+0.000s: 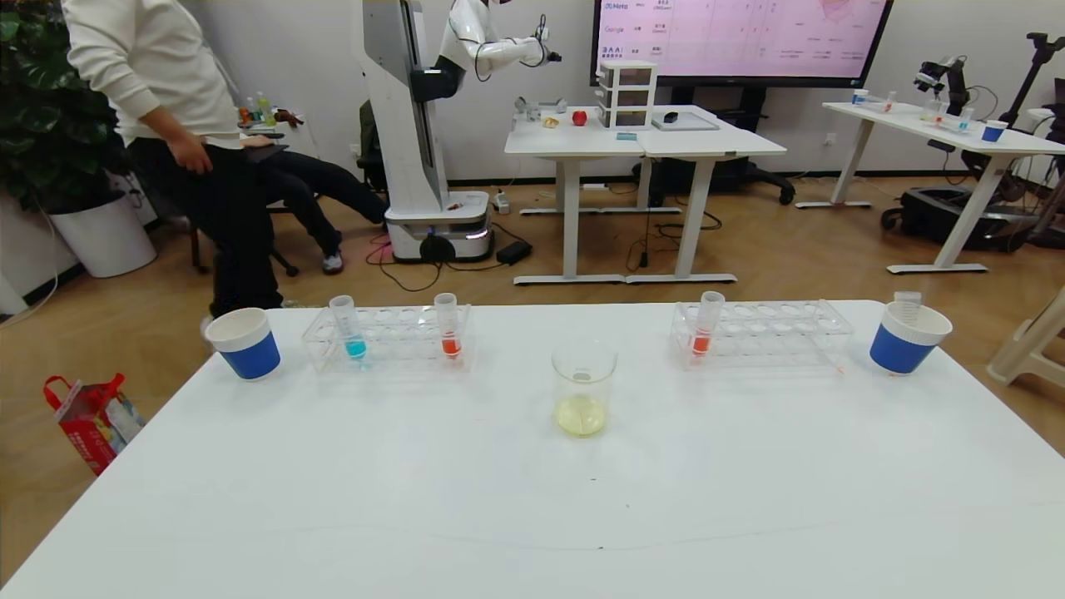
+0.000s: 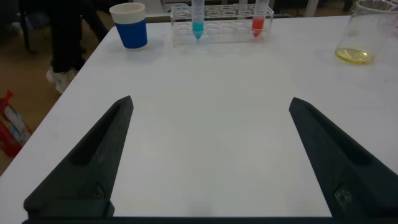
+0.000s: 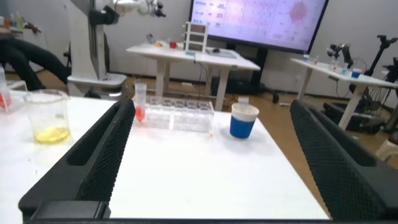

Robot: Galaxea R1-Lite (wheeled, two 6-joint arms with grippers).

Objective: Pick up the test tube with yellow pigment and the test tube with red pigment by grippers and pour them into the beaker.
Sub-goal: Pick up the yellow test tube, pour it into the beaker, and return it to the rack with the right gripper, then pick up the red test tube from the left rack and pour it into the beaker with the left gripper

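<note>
The beaker stands mid-table with yellow liquid at its bottom; it also shows in the left wrist view and the right wrist view. One red tube stands in the left rack, another red tube in the right rack. No tube with yellow liquid shows; a clear tube that looks empty stands in the right blue cup. My left gripper is open and empty over bare table. My right gripper is open and empty. Neither shows in the head view.
A blue-liquid tube stands in the left rack. A second blue cup is at the far left. A person, another robot and desks are beyond the table's far edge.
</note>
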